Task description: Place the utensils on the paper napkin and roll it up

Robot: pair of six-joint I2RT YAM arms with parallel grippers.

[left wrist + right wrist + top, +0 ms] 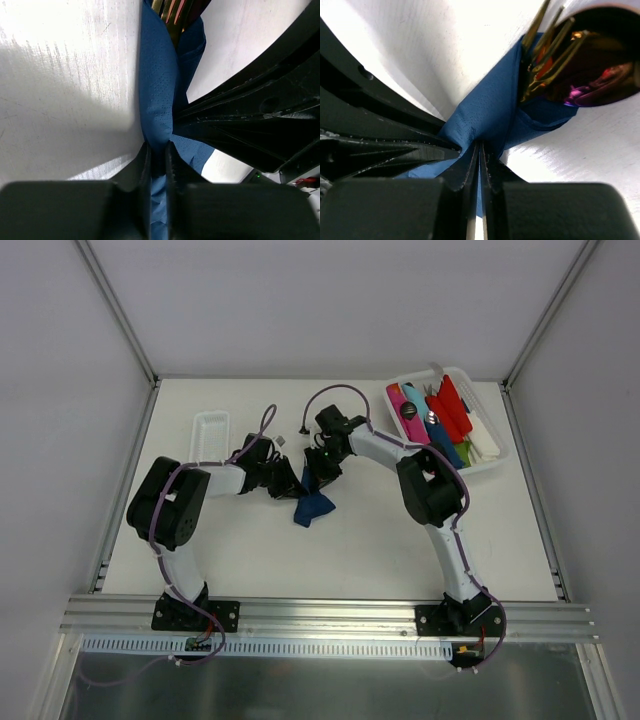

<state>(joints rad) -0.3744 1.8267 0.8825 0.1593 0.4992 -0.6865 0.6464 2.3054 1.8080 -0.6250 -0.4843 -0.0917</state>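
Nearest from above are my arm bases; beyond, the paper napkin sits bunched on the surface, and a white bin holds coloured napkins rolled around utensils. My left fingers are closed tight on the napkin. My right fingers too, utensils poking from its fold.

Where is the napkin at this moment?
In the top view the napkin lies bunched at mid-table, pinched by the left gripper and the right gripper, with the utensils poking from its folds.
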